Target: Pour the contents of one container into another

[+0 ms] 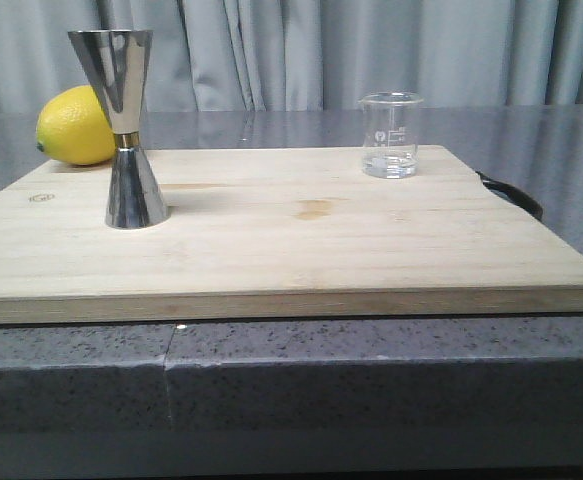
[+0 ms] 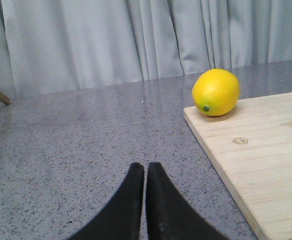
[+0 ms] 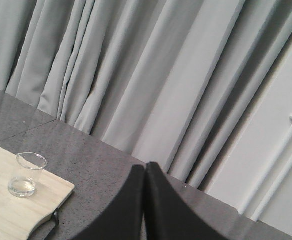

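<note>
A small clear glass beaker [image 1: 389, 135] stands upright near the far right corner of the wooden cutting board [image 1: 271, 240]; it also shows in the right wrist view as the beaker [image 3: 26, 174], with a little clear liquid at its bottom. The tall steel jigger [image 1: 126, 128] with a gold waist band stands upright on the board's left side. My left gripper [image 2: 145, 167] is shut and empty over the grey counter left of the board. My right gripper [image 3: 146, 169] is shut and empty, well off to the right of the beaker. Neither gripper shows in the front view.
A yellow lemon [image 1: 74, 126] lies at the board's far left corner, behind the jigger, also seen as the lemon [image 2: 216, 92]. The board has a black handle [image 1: 512, 192] at its right end. Grey curtains hang behind the speckled counter [image 1: 271, 370].
</note>
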`<state>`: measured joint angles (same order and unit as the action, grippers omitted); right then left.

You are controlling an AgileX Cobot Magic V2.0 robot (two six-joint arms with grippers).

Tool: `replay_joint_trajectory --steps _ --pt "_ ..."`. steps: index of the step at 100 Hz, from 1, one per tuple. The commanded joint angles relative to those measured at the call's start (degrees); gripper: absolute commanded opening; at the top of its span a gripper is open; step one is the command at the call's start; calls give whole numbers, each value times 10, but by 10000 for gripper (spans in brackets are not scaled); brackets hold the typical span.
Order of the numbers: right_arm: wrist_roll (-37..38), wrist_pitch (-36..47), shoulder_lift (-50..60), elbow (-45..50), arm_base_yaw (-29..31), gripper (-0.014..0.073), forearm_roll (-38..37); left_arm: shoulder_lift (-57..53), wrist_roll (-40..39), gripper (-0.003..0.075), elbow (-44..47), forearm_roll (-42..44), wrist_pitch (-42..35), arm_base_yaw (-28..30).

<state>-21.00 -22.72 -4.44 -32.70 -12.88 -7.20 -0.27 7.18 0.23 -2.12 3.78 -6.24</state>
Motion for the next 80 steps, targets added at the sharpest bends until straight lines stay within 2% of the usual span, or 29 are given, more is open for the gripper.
replay_joint_trajectory --steps 1,44,47,53,58,61,63,68,73,80 --pt "1 44 -8 -13 2 -48 -5 -14 -1 -19 19 -5 -41 2" --pt "1 44 -8 16 2 -48 -5 -14 -1 -19 19 -5 -41 2" --pt "2 43 -8 23 2 -48 4 -14 -1 -19 19 -5 -41 2" --pt "23 41 -8 37 2 -48 68 -14 -1 -19 19 -5 -41 2" --pt "84 42 -8 50 2 -48 91 -14 -1 -19 19 -5 -41 2" --pt "163 43 -8 58 2 -48 91 -14 -1 -19 19 -5 -41 2" --pt "199 43 -8 64 2 -48 84 -14 -1 -19 19 -5 -41 2" --pt "344 43 -8 78 2 -48 46 -14 -1 -19 19 -5 -41 2" --pt "442 45 -8 97 2 -48 -2 -14 -1 -19 19 -5 -41 2" --pt "478 46 -8 124 2 -48 -40 -14 -1 -19 19 -5 -41 2"
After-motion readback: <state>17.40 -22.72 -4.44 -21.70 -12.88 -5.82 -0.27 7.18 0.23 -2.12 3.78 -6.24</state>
